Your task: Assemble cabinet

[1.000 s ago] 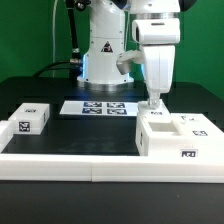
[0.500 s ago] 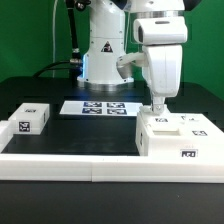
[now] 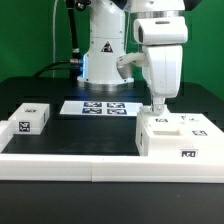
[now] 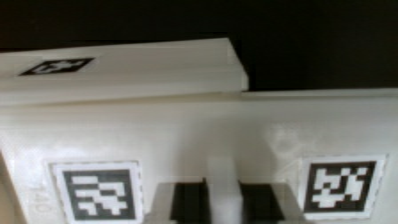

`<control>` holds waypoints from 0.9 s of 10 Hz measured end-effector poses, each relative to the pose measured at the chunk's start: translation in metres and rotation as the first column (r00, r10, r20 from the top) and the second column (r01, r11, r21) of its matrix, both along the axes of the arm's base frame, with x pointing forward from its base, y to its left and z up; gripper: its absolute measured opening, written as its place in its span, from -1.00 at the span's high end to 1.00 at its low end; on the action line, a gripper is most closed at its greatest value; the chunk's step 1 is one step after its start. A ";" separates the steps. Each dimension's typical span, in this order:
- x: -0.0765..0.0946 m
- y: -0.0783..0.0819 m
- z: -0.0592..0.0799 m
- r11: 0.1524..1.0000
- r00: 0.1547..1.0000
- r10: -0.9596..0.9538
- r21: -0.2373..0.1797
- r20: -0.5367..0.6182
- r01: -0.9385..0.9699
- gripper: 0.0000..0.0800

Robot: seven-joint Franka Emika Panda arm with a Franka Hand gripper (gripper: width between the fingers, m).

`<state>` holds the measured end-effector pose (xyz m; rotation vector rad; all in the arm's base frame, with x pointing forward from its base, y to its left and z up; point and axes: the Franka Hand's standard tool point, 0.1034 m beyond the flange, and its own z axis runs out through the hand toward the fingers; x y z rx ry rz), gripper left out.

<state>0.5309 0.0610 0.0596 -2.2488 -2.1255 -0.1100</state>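
The white cabinet body (image 3: pixel 185 140) sits at the exterior view's right, with marker tags on its top and front. My gripper (image 3: pixel 156 108) points straight down at its far-left top corner. In the wrist view my gripper (image 4: pixel 226 205) has its two dark fingers (image 4: pixel 187 205) closed on a thin white upright tab on the body's lid, with a tag on either side. Another white tagged surface (image 4: pixel 125 75) lies beyond; I cannot tell if it is a separate panel. A small white tagged block (image 3: pixel 30 118) lies at the left.
The marker board (image 3: pixel 100 107) lies flat in the middle, behind the body. A long low white rail (image 3: pixel 70 162) runs along the front edge. The robot's base (image 3: pixel 100 50) stands at the back centre.
Between one second and half a second ago my gripper and the lid it holds slid towards the exterior view's front and slightly right. Nothing has moved since.
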 end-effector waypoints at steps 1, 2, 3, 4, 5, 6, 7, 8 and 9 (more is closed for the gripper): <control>0.012 -0.001 0.000 1.000 1.000 -0.004 0.004 0.001 0.004 0.82; 0.023 -0.002 0.000 1.000 1.000 -0.008 0.008 0.009 0.008 0.82; 0.030 -0.002 0.000 1.000 1.000 -0.009 0.011 0.017 0.009 0.82; 0.037 -0.002 0.000 1.000 1.000 -0.002 0.015 0.026 0.002 0.82; 0.045 -0.002 0.000 1.000 0.999 0.000 0.018 0.035 0.000 0.82; 0.045 -0.002 0.000 1.000 1.000 0.000 0.018 0.031 -0.001 0.82; 0.045 -0.002 0.000 1.000 0.999 0.000 0.018 0.032 0.000 0.82; 0.045 -0.002 0.000 1.000 1.000 0.000 0.017 0.031 0.000 0.82; 0.045 -0.002 0.000 1.000 1.000 -0.001 0.018 0.030 0.001 0.82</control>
